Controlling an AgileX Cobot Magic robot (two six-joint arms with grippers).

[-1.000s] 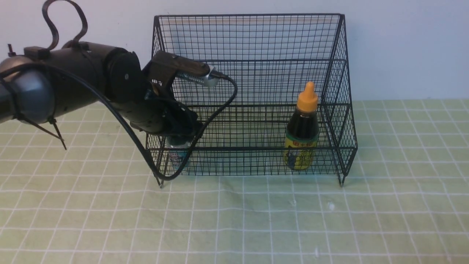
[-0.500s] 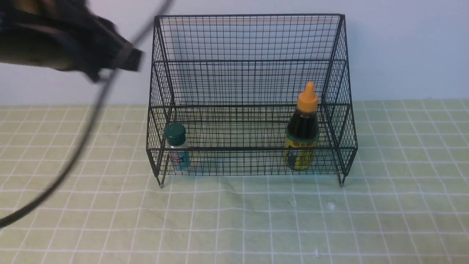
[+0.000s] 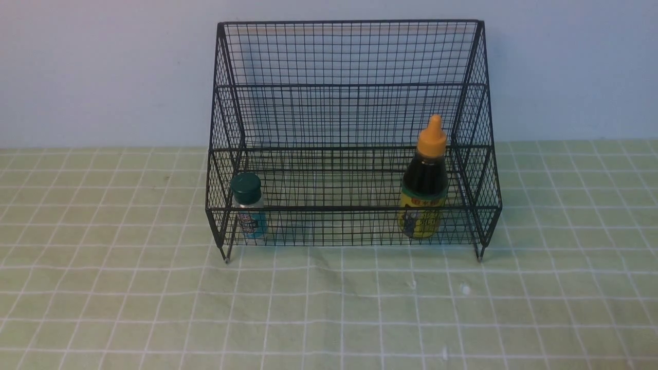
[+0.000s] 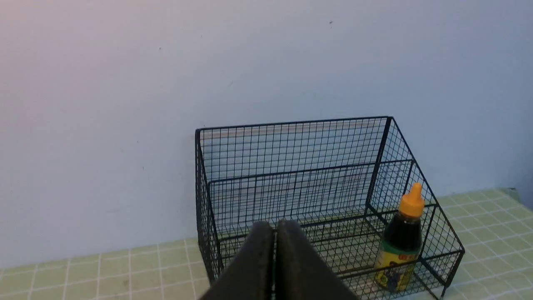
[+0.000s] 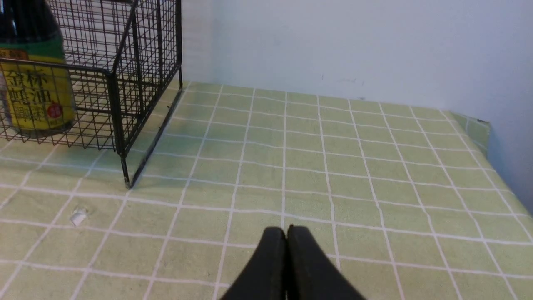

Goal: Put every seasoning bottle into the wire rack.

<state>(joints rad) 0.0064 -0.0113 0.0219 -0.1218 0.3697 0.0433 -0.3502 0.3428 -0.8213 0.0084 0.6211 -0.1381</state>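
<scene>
The black wire rack [image 3: 349, 85] stands at the back of the table. The small clear shaker with dark green cap [image 3: 248, 204] stands upright in the rack's lower tier at its left end. The dark-sauce bottle with orange nozzle cap [image 3: 424, 180] stands upright at the right end; it also shows in the left wrist view [image 4: 402, 241] and the right wrist view [image 5: 35, 87]. Neither arm shows in the front view. My left gripper [image 4: 275, 227] is shut and empty, above and in front of the rack [image 4: 291, 166]. My right gripper [image 5: 287, 231] is shut and empty over the cloth, right of the rack [image 5: 120, 83].
A green checked tablecloth [image 3: 329, 308] covers the table. A pale wall rises right behind the rack. The table's right edge [image 5: 479, 125] shows in the right wrist view. A small white speck [image 5: 78, 216] lies on the cloth near the rack's leg.
My left arm let go of the green-capped shaker in the rack, rose up and to the left, and has left the front view. The shaker stays standing. The sauce bottle has not moved.
</scene>
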